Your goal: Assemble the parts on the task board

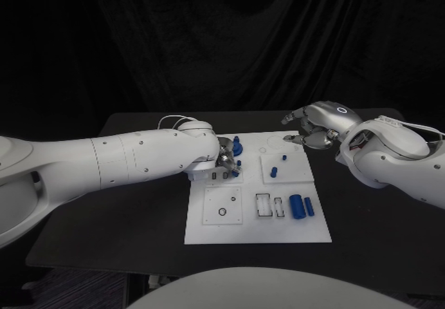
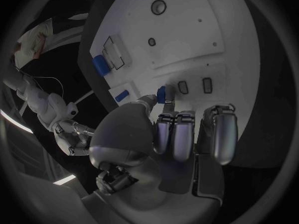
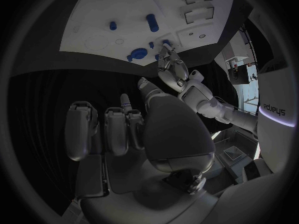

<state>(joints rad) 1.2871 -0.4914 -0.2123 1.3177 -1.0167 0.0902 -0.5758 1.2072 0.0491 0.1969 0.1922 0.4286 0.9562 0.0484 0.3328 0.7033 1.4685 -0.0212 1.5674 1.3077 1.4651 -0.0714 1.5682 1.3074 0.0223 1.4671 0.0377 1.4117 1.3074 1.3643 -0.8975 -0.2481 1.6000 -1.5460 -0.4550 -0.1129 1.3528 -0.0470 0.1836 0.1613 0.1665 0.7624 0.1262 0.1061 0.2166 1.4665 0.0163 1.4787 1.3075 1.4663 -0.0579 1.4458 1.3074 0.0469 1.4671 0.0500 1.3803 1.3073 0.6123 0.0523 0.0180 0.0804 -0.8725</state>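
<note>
My left robot hand (image 1: 226, 162) is over the far left part of the board (image 1: 257, 232), which lies in the middle of the dark surface (image 1: 139, 212). In the left wrist view, I pinch a small blue part (image 2: 162, 93) between the thumb and one finger, just beside two small slots (image 2: 194, 86) in the board. I judge that I hold it by the tips so that it stays upright and can go down into its seat. The other fingers (image 2: 187, 134) are curled together, away from the board.

My left arm reaches in low from the left, with the wrist bent down toward the board.

My right robot hand (image 1: 315, 129) hangs above the far right corner of the board, apart from it. It holds nothing, and its fingers are loosely curled. I think it waits there so it does not block the work.

More blue parts stay on the board: a peg (image 1: 274, 172) in the middle and two cylinders (image 1: 301, 206) on the near right.
</note>
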